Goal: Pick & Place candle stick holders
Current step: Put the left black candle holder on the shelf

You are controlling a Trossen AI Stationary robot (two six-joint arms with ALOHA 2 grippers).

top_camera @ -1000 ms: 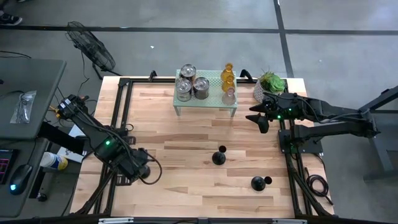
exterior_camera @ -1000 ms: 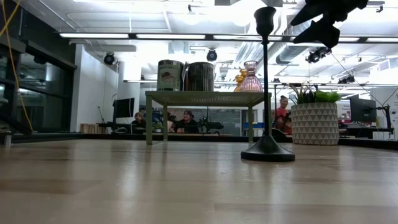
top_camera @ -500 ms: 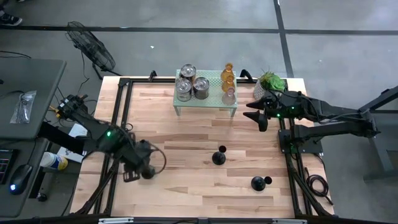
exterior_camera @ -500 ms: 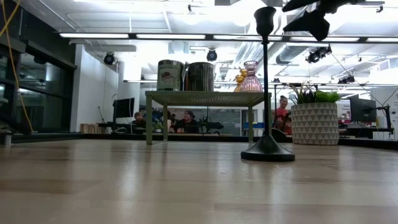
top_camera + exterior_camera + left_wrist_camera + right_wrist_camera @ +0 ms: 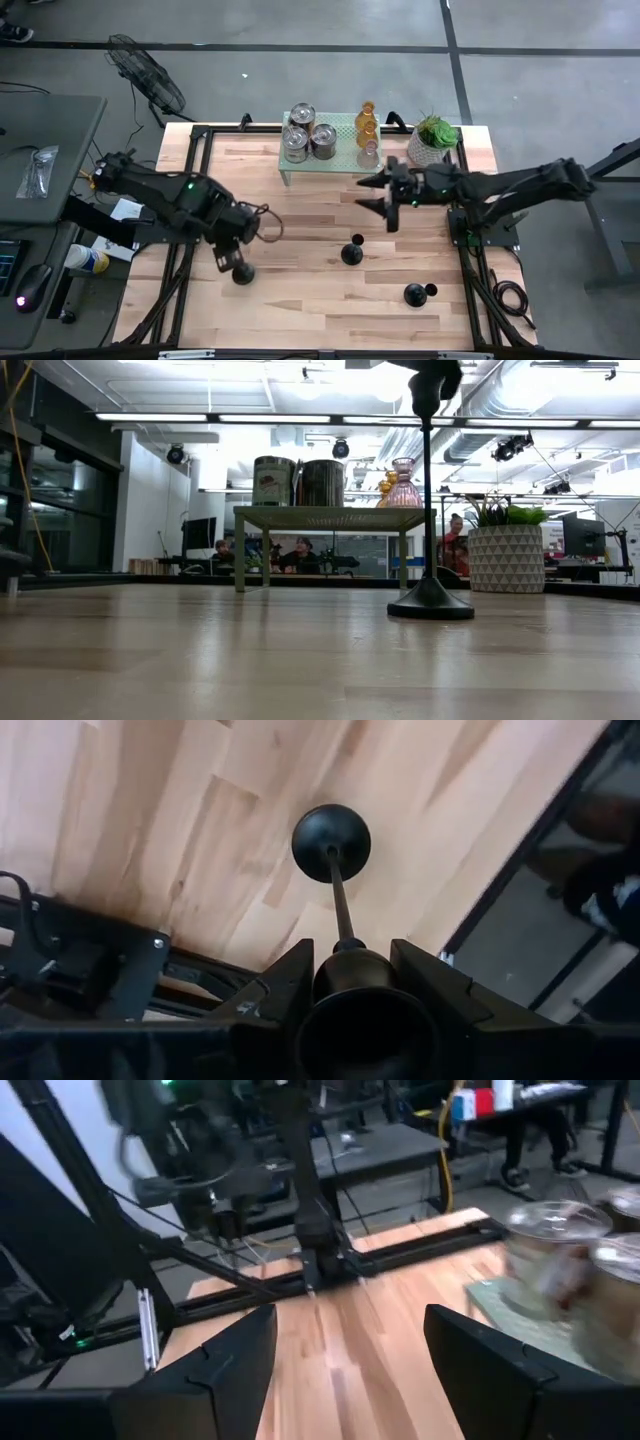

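One slim black round-based candle stick holder (image 5: 332, 845) hung pinched in the left gripper (image 5: 232, 262) at eight o'clock on the wooden table (image 5: 300, 290). Right gripper (image 5: 385, 196) hovered spread-fingered near centre. Could have swung loose, pinched only at the cup end.

The left gripper (image 5: 352, 982) clamps the cup end of a black candle stick holder (image 5: 333, 860), whose round base points down above the wooden table (image 5: 180, 810).

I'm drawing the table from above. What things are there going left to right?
Left hand holding a black candlestick → shiny silver metal cups → right hand → green plant in white pot.
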